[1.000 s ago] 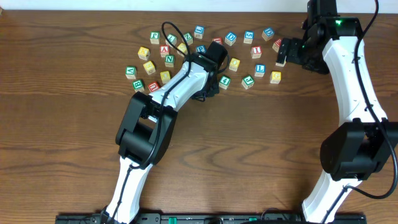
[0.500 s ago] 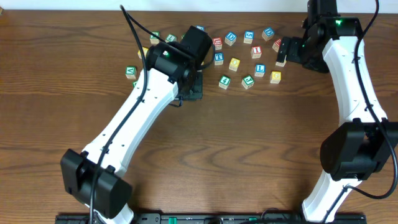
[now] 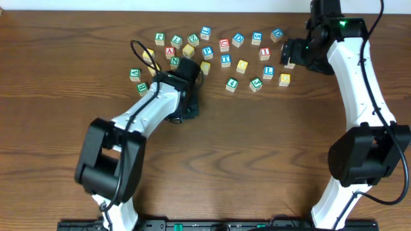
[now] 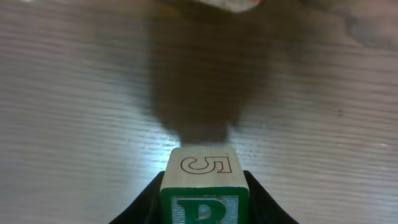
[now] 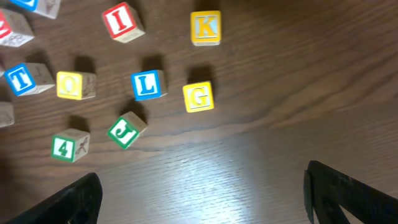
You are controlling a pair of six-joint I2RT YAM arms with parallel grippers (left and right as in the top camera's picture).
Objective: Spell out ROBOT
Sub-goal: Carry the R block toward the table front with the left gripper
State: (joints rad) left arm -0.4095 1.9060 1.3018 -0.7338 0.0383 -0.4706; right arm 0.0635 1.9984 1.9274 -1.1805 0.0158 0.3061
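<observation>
In the left wrist view the bottom edge cuts the green-edged wooden cube (image 4: 204, 193) through its letter, which cannot be read for certain, a blurred red-and-pale block (image 4: 227, 4) is clipped at the top edge, and in the overhead view the white left arm (image 3: 154, 106) hides that cube.

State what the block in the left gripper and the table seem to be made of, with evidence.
Block: likely wood, with a pale matt top bearing a red-outlined 5 and a green-painted R face. Table: dark brown wood grain with a soft sheen; whether it is solid wood, veneer or laminate cannot be told.
</observation>
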